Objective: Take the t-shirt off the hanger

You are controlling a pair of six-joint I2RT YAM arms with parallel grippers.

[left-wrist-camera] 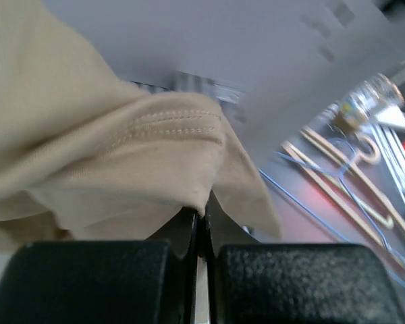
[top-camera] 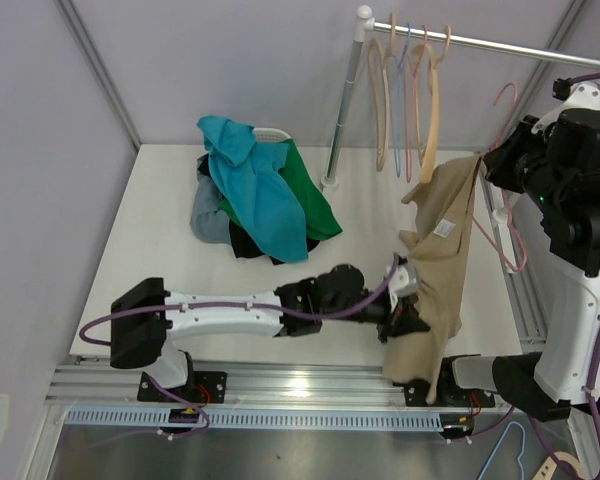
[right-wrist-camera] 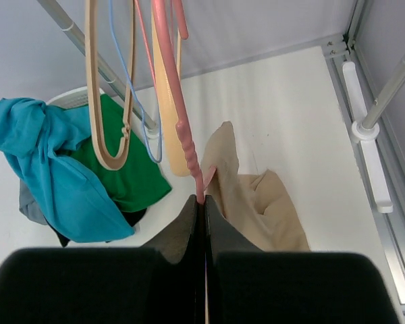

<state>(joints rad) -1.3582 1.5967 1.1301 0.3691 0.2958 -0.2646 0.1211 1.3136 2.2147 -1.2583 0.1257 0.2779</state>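
A beige t-shirt [top-camera: 442, 262] hangs stretched between my two grippers at the right of the table. My left gripper [top-camera: 404, 305] is shut on the shirt's lower part; in the left wrist view the cloth [left-wrist-camera: 121, 148] is pinched between the shut jaws. My right gripper [top-camera: 495, 165] is shut on a pink hanger [right-wrist-camera: 179, 115], held up high at the shirt's top; the beige t-shirt [right-wrist-camera: 256, 202] hangs just beyond it, with one end of the hanger still inside the cloth. The pink hanger [top-camera: 508, 235] loops out beside the shirt in the top view.
A rail [top-camera: 480, 42] at the back right carries several empty hangers [top-camera: 410, 95]. A white basket heaped with teal, green and dark clothes [top-camera: 260, 190] stands at the back middle. Loose hangers [top-camera: 525, 455] lie below the table's near right edge.
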